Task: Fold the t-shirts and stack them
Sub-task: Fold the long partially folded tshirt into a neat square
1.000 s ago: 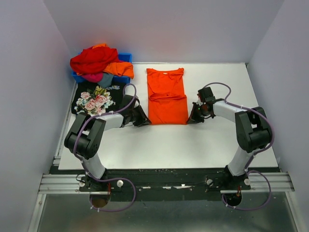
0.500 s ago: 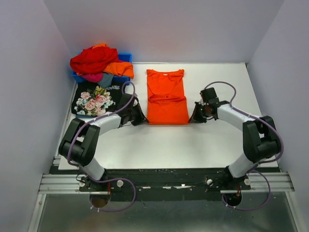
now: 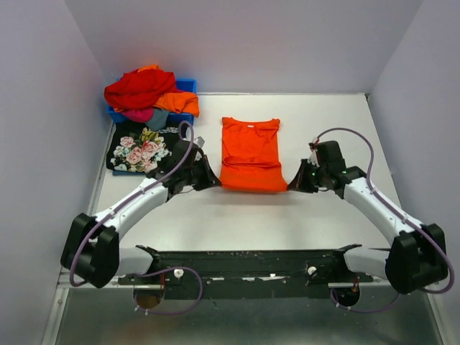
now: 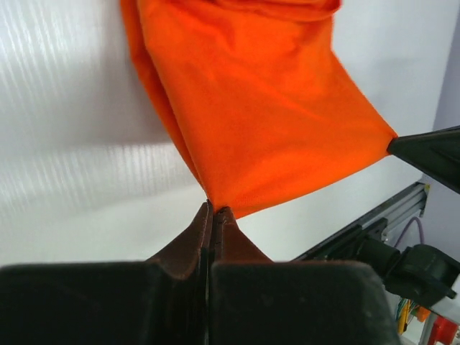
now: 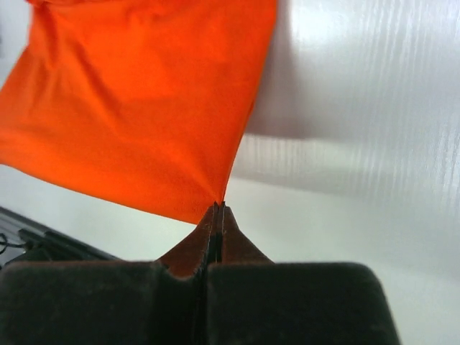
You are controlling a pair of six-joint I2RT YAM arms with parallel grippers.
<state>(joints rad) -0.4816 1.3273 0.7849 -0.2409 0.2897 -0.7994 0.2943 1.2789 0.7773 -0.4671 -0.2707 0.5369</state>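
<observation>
A plain bright orange t-shirt (image 3: 249, 154) lies lengthwise in the middle of the white table, sleeves folded in. My left gripper (image 3: 215, 182) is shut on its near left corner, seen in the left wrist view (image 4: 214, 208). My right gripper (image 3: 291, 185) is shut on its near right corner, seen in the right wrist view (image 5: 219, 206). Both hold the near hem lifted off the table, the cloth (image 4: 259, 108) stretched between them (image 5: 136, 108). A black t-shirt with pink rose print (image 3: 140, 149) lies folded at the left.
A blue plastic bin (image 3: 188, 85) at the back left holds a heap of red (image 3: 139, 88), orange, pink and grey t-shirts. Grey walls close in the table on the left, back and right. The table's near edge (image 3: 244, 250) meets a black rail.
Both grippers have moved toward me and up with the shirt's near corners. The near hem has come off the table and the whole shirt has slid a little toward me.
</observation>
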